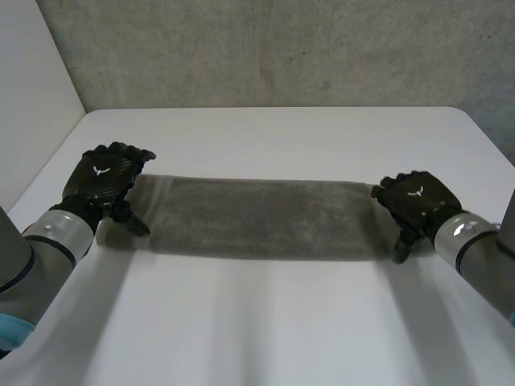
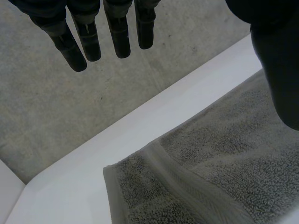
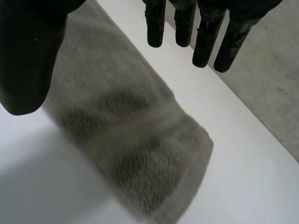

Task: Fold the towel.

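A grey towel [image 1: 261, 217] lies folded into a long flat strip across the middle of the white table [image 1: 273, 322]. My left hand [image 1: 106, 178] hovers over the strip's left end, fingers straight and holding nothing; in the left wrist view its fingers [image 2: 119, 35] stand above the towel's hemmed end [image 2: 205, 172]. My right hand [image 1: 412, 201] is at the strip's right end, also open. The right wrist view has its straight fingers [image 3: 202, 39] above the towel's rounded end [image 3: 145, 149], apart from the cloth.
The table's far edge [image 1: 273, 108] meets a grey concrete wall [image 1: 282, 48]. A white panel [image 1: 32, 88] stands at the left. Bare tabletop lies in front of and behind the towel.
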You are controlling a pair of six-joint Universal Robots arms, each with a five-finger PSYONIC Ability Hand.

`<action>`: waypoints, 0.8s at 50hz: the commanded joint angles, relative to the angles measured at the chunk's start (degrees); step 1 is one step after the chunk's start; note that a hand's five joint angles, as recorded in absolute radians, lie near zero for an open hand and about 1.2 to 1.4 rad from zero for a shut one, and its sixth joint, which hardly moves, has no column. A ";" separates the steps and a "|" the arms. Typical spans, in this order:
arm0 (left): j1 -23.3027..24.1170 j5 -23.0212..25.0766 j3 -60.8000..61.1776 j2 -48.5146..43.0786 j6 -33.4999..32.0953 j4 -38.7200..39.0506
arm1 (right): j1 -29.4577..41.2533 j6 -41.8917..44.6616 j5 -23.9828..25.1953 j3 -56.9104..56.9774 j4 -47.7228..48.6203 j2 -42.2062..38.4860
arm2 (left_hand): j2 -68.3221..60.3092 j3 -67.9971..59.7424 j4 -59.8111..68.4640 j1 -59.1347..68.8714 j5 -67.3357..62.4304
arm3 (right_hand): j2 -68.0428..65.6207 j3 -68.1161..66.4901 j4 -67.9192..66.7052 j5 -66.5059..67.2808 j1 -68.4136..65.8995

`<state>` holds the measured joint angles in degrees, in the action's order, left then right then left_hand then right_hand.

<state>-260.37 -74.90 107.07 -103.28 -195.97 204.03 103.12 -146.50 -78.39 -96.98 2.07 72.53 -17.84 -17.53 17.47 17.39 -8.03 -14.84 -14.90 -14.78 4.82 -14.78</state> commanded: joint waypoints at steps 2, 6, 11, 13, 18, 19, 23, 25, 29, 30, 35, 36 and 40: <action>-0.05 -0.51 -0.28 -0.61 -0.20 0.32 | -3.62 2.80 -1.32 -3.48 11.10 -5.81 | -0.78 -1.09 1.16 1.24 -0.59 | -3.98 -3.91 -4.04 3.99 -4.03; -0.23 -0.60 -0.11 -0.96 -0.11 0.84 | -4.93 4.47 -1.76 -3.75 11.99 -7.13 | -0.78 -1.09 1.16 1.24 -0.59 | -8.52 -8.45 -8.58 8.53 -8.57; -0.41 -0.60 0.24 -1.14 -0.11 1.46 | -5.73 6.58 -1.85 -3.40 12.08 -8.46 | -0.78 -1.09 1.16 1.24 -0.59 | -17.62 -17.55 -17.68 17.64 -17.67; -0.41 -0.60 0.51 -1.31 -0.11 1.64 | -5.82 6.93 -1.94 -2.96 11.99 -9.25 | -0.78 -1.09 1.16 1.24 -0.59 | -23.51 -23.44 -23.57 23.52 -23.56; -0.41 -0.60 0.68 -1.49 -0.11 2.08 | -6.17 7.20 -1.94 -1.55 11.11 -10.83 | -0.78 -1.09 1.16 1.24 -0.59 | -41.66 -41.60 -41.72 41.68 -41.71; -0.41 -0.60 0.68 -1.49 -0.11 2.08 | -6.17 7.20 -1.94 -1.55 11.11 -10.83 | -0.78 -1.09 1.16 1.24 -0.59 | -41.67 -41.61 -41.73 41.69 -41.73; -0.49 -0.60 0.77 -1.49 -0.11 2.34 | -8.36 7.02 -2.03 -0.85 10.85 -11.27 | -0.78 -1.09 1.16 1.24 -0.59 | -65.11 -65.05 -65.17 65.13 -65.17; -0.67 -0.60 0.77 -1.49 -0.11 2.34 | -9.94 6.94 -2.03 -0.41 10.93 -10.75 | -0.78 -1.09 1.16 1.24 -0.59 | -65.16 -65.10 -65.22 65.18 -65.22; -0.76 -0.60 0.95 -1.40 -0.11 2.43 | -15.12 7.37 -3.25 1.34 11.20 -8.64 | -0.78 -1.09 1.16 1.24 -0.59 | -65.16 -65.10 -65.22 65.18 -65.22; -0.84 -0.68 0.95 -1.40 -0.11 2.43 | -15.14 7.37 -3.26 1.35 11.20 -8.63 | -0.61 -0.93 0.99 1.07 -0.42 | -65.16 -65.10 -65.22 65.18 -65.22; -1.02 -0.68 0.77 -1.31 -0.02 2.43 | -18.92 11.59 -11.69 7.68 11.11 -6.52 | -0.61 -0.92 0.99 1.07 -0.42 | -65.16 -65.10 -65.22 65.18 -65.22; -1.02 -0.77 0.77 -1.31 -0.02 2.43 | -18.92 13.68 -14.13 10.20 11.02 -6.00 | -0.45 -0.76 0.82 0.90 -0.26 | -65.16 -65.10 -65.22 65.18 -65.22; -0.93 -0.77 0.77 -1.22 -0.02 2.52 | -16.63 15.99 -16.44 14.45 11.11 -5.56 | -0.61 -0.92 0.99 1.07 -0.42 | -65.16 -65.10 -65.22 65.18 -65.22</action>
<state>-261.37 -75.62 107.87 -104.58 -196.01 206.47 84.82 -134.44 -89.97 -88.58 13.19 65.99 -17.84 -17.53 17.46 17.39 -8.04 -75.36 -76.62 -76.49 66.42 -74.92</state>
